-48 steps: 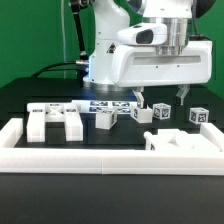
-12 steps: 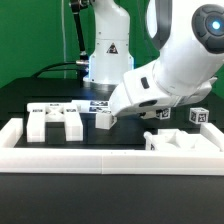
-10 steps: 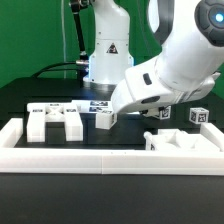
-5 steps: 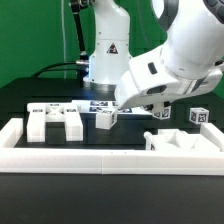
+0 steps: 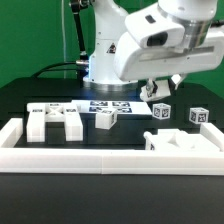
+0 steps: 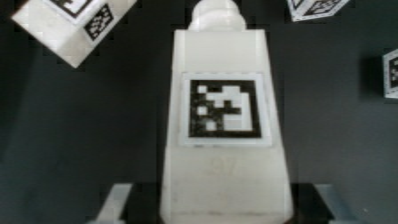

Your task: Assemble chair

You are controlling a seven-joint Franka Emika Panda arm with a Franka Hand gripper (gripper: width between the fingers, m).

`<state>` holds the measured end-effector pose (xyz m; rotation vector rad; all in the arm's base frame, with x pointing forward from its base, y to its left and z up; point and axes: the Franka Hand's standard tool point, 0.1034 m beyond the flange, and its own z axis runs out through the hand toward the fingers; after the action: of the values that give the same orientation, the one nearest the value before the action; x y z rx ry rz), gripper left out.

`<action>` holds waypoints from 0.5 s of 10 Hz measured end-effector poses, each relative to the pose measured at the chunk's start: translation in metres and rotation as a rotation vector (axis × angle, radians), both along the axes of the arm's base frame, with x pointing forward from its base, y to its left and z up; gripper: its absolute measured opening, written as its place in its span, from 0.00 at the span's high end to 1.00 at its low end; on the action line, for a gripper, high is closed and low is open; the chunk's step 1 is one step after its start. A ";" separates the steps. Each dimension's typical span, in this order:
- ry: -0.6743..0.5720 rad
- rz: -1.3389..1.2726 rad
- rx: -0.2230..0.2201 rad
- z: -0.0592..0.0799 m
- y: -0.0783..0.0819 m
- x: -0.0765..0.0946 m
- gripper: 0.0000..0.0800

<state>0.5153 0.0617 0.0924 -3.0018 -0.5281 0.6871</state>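
White plastic chair post [image 6: 222, 110] is sitting clamped in the claw [image 5: 163, 86]. The jaws are closing tight on it, with the dark fingers [image 6: 125, 202] pinching both sides near one end and its square tag facing the wrist cam. In the exterior view it's hanging up off the black table [image 5: 20, 100]. Just below it a small tagged cube [image 5: 160, 112] is sitting on the table, with a second cube [image 5: 198, 116] lying further toward the exterior view's right. A short tagged block [image 5: 106, 119] is lying near the middle, just in front of the marker board [image 5: 110, 103]. The big slotted piece [image 5: 55, 122] is sitting toward the exterior view's left, and another chunky piece [image 5: 185, 142] is resting against the white border frame [image 5: 100, 160] up front.
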 end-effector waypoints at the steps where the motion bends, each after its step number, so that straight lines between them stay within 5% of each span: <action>1: -0.119 -0.009 0.021 -0.005 -0.001 0.008 0.64; 5: -0.387 -0.024 0.065 -0.005 -0.008 0.013 0.64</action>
<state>0.5285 0.0541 0.0871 -3.0799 -0.5086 0.0789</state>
